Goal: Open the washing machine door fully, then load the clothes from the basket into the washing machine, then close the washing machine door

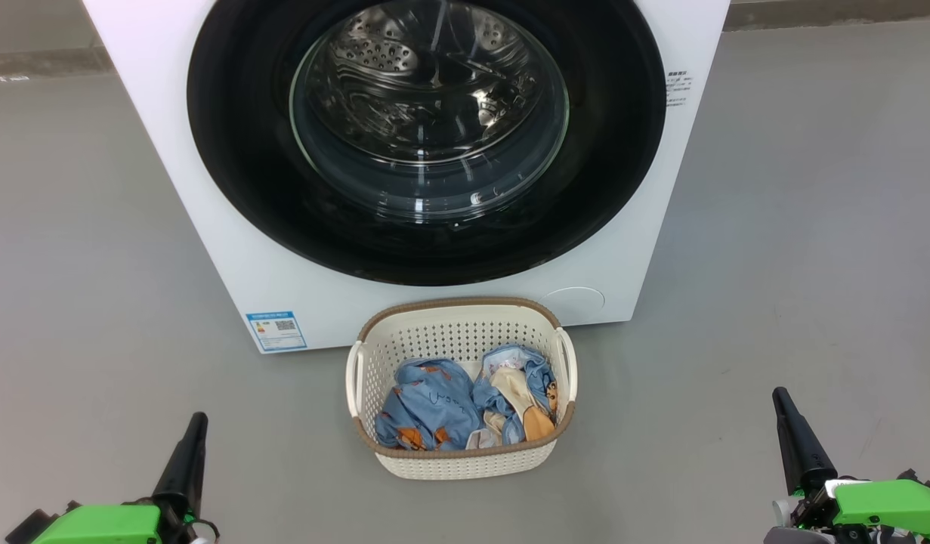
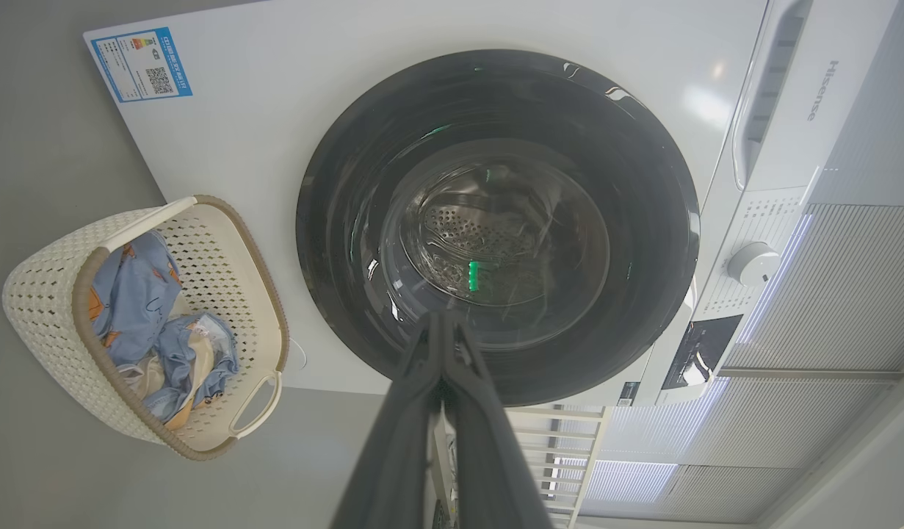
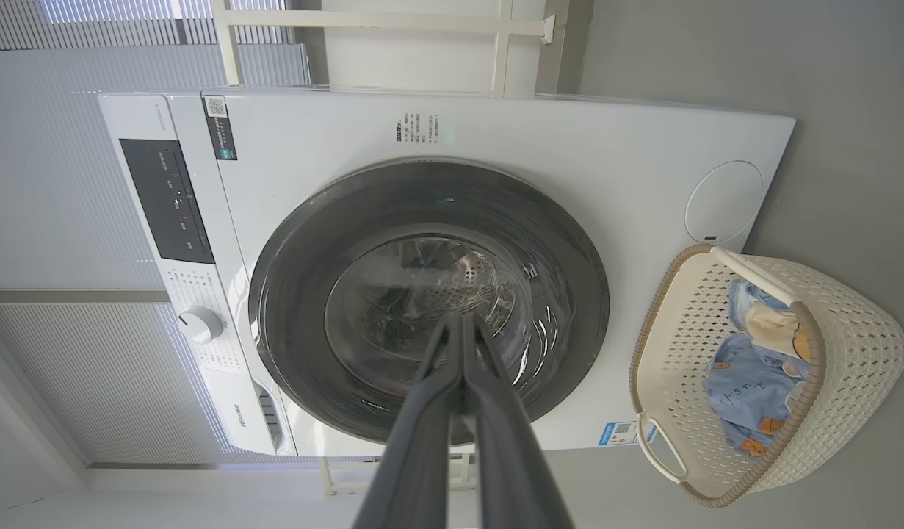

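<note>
The washing machine (image 1: 170,151) is a boxy white appliance with a smooth, glossy front panel. Its door (image 1: 427,136) stands slightly ajar from that front: a wide round ring of shiny black plastic, almost as wide as the machine, around a bulging bowl of clear glass. Through the glass shows the steel drum (image 1: 404,68), ribbed and dotted with small holes. A rectangular blue label sticker (image 1: 276,330) sits at one bottom corner of the machine's front, a flat round white cap (image 1: 576,301) at the other, and a white dial (image 2: 751,263) sits on the control strip above the door.

The basket (image 1: 457,461) stands on the matte grey floor (image 1: 94,264) just in front of the machine, below the door's middle. It is cream plastic, rectangular with rounded corners, its walls perforated, its rim a brown woven-look band, with a loop handle on each short side. Inside lie the clothes (image 1: 465,408), soft crumpled light-blue and cream fabric with orange-brown prints.

The left gripper (image 1: 199,419) and right gripper (image 1: 782,397) sit well back from the machine, to either side of the basket. Each has its long tapered dark fingers pressed together, holding nothing.
</note>
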